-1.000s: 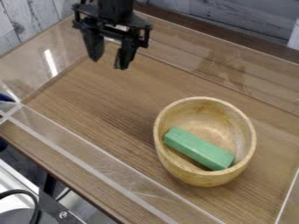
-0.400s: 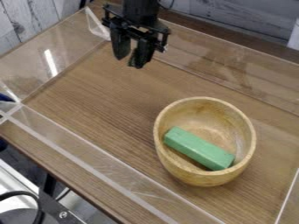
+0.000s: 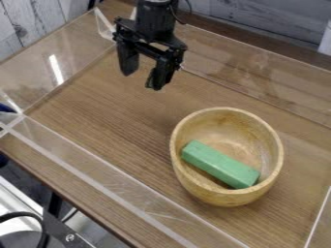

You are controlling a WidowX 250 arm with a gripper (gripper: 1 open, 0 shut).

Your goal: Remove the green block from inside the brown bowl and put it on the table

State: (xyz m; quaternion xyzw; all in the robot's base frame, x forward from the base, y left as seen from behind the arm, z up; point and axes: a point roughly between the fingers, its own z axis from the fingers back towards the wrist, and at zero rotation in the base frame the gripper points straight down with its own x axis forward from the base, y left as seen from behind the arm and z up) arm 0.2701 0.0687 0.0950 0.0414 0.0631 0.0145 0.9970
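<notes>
The green block [image 3: 218, 165] lies flat inside the brown bowl [image 3: 227, 121], slanting from upper left to lower right across its bottom. The bowl rests on the table [image 3: 116, 116] at the lower right. My gripper [image 3: 142, 73] hangs over the table at the upper left, well apart from the bowl. Its black fingers [image 3: 127, 62] are spread wide with nothing between them.
Clear acrylic walls [image 3: 77, 145] edge the tabletop on the near, left and far sides. A white wooden panel [image 3: 33, 24] shows behind the far-left wall. Bare wood lies between the gripper and the bowl.
The gripper has moved right and slightly down toward the bowl, and its fingers have spread from a narrower stance to wide open. Block and bowl have not moved.
</notes>
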